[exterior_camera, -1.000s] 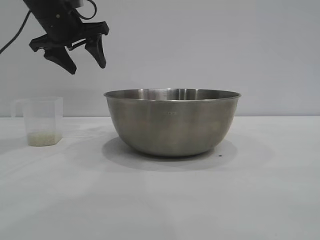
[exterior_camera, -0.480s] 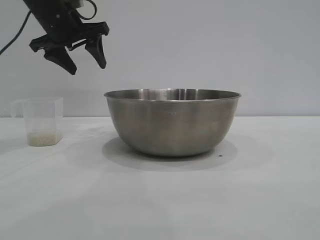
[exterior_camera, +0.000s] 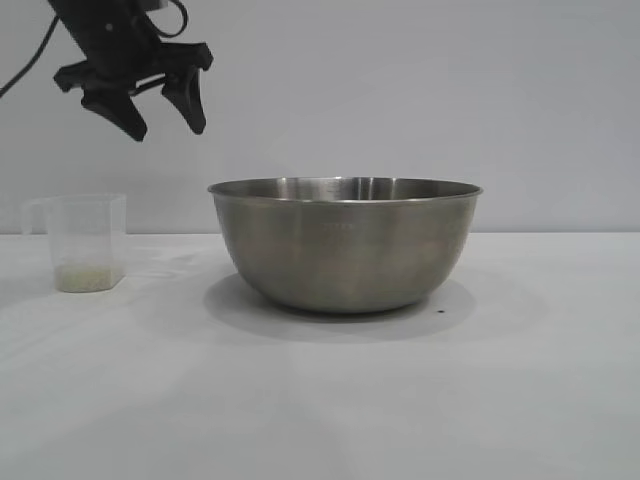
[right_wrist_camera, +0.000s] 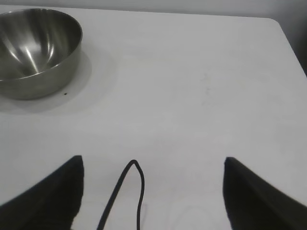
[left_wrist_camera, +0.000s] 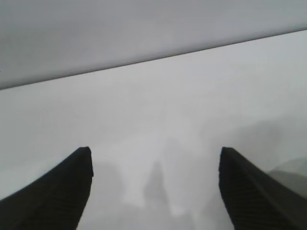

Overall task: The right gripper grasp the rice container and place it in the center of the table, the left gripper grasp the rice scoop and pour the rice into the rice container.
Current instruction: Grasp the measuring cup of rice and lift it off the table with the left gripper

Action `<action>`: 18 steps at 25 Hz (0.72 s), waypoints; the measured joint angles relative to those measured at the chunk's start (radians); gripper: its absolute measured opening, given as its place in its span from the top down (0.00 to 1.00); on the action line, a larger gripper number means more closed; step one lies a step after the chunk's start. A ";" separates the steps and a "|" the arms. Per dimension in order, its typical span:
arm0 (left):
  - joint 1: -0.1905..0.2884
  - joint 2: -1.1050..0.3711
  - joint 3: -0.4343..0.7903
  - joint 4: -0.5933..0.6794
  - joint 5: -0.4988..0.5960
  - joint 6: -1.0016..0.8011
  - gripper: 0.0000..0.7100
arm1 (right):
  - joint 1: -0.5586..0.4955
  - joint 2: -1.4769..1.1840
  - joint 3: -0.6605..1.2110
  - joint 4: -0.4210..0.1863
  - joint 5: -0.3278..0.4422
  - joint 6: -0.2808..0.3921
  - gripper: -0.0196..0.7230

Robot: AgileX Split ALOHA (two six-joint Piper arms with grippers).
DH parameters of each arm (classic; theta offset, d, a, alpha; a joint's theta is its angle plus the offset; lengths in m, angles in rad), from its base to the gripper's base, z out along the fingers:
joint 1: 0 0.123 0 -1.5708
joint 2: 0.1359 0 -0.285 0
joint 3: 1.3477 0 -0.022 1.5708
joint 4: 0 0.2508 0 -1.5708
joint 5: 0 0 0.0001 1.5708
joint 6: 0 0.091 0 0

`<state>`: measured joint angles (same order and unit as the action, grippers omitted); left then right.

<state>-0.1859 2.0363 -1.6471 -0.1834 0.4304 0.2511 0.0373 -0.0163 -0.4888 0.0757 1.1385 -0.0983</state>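
Open white table [exterior_camera: 330,400] is left around the large steel bowl [exterior_camera: 345,245] and the small clear plastic cup [exterior_camera: 85,243], which stand well apart.

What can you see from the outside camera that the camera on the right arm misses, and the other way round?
Only the outside camera shows the small plastic cup with a thin layer of rice at its bottom, and the left end effector hanging open above it. Only the right arm's camera shows the right end effector, open and empty over bare table, plus the bowl's empty inside. Both show the steel bowl standing on the white table.
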 joint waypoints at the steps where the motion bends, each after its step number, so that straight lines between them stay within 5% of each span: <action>1: 0.000 0.000 0.000 0.007 0.012 0.000 0.31 | 0.000 0.000 0.000 0.000 0.000 0.000 0.23; 9: 0.003 0.000 0.000 0.063 0.109 -0.005 0.31 | 0.000 0.000 0.000 0.000 0.000 0.000 0.23; 18: 0.073 -0.069 0.000 0.098 0.302 -0.084 0.31 | 0.000 0.000 0.000 0.000 0.000 0.000 0.23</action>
<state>-0.1132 1.9668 -1.6471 -0.0852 0.7323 0.1670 0.0373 -0.0163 -0.4888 0.0757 1.1385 -0.0983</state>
